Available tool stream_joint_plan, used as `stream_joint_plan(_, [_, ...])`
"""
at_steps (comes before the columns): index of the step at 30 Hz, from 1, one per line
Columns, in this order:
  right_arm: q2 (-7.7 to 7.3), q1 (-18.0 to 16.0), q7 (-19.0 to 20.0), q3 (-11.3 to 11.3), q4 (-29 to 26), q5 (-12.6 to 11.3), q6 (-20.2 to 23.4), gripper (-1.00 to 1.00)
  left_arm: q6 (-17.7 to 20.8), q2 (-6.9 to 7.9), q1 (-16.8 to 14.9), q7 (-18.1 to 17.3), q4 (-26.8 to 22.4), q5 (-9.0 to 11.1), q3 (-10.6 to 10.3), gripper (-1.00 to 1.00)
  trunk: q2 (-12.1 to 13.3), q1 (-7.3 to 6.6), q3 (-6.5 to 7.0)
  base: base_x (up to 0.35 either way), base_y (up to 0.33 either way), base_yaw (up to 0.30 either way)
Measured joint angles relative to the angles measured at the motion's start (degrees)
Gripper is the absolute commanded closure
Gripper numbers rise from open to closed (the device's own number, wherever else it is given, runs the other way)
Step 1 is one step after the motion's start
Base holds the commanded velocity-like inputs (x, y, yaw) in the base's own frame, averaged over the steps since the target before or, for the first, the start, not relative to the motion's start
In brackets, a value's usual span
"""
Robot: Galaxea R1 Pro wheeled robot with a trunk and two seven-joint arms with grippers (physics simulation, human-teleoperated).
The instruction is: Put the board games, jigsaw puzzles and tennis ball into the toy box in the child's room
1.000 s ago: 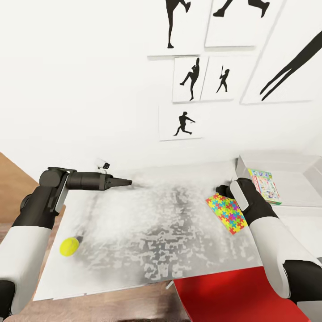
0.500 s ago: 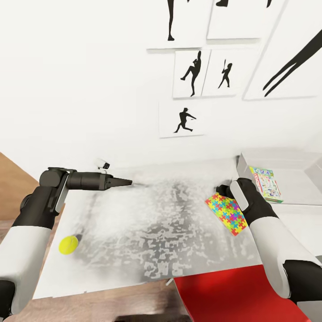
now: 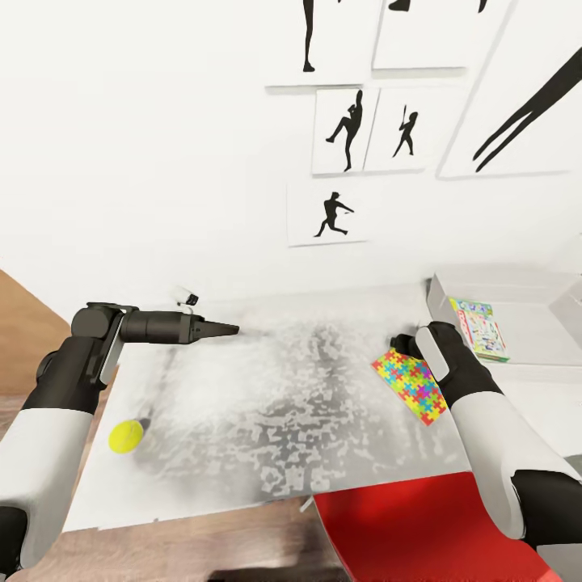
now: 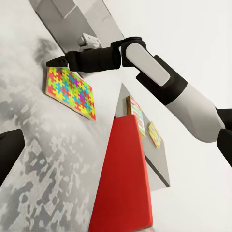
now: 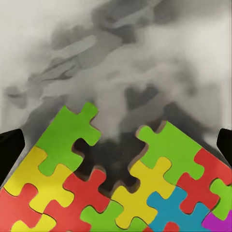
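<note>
right pincer (image 4: 52, 62): hangs just above the far corner of the jigsaw puzzle (image 3: 410, 385); in the right wrist view its dark fingertips (image 5: 10, 147) sit wide at either edge with the bright lid between and below them, so it is spread open and holds nothing.
left pincer (image 3: 226, 329): stretched level over the pale worktop (image 3: 283, 404), tips spread wide open; nothing shows between them.
jigsaw puzzle: flat on the worktop, near the toy box (image 3: 525, 323), untouched as far as i can see.
tennis ball (image 3: 126, 436): on the worktop's left edge, well apart from the box.
toy box: at the right end, one colourful flat box (image 3: 478, 326) already lying inside.
change: over the last second the whole head picture has slid slightly, so the camera moved; both arms and the puzzle keep the same relation.
meaning: i judge the puzzle grasp is lined up but not begun; next comes lowering and closing on its edge.
risk: a thin flat box may slide instead of lifting.
</note>
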Motion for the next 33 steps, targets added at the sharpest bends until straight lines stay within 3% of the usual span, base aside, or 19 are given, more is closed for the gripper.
stream_joint_plan(6, [0.0, 0.0, 0.0, 0.1, 0.0, 0.0, 0.0, -1.0, 0.0, 0.0, 0.0, 0.0, 0.0, 0.0, 0.0, -1.0, 0.0, 0.0, 0.0, -0.074, 0.061, 0.0])
stream_joint_plan(23, [0.14, 0.0, 0.0, 0.1, 0.0, 0.0, 0.0, -1.0, 0.0, 0.0, 0.0, 0.0, 0.1, -0.1, 0.0, -1.0, 0.0, 0.01, 0.0, -0.144, 0.226, 0.0])
stream_joint_plan(33, [0.22, 0.0, 0.0, 0.0, 0.0, 0.0, -0.1, -1.0, 0.0, 0.01, 0.0, 0.0, 0.1, 0.0, 0.0, -1.0, 0.0, 0.0, 0.0, -0.148, 0.044, 0.0])
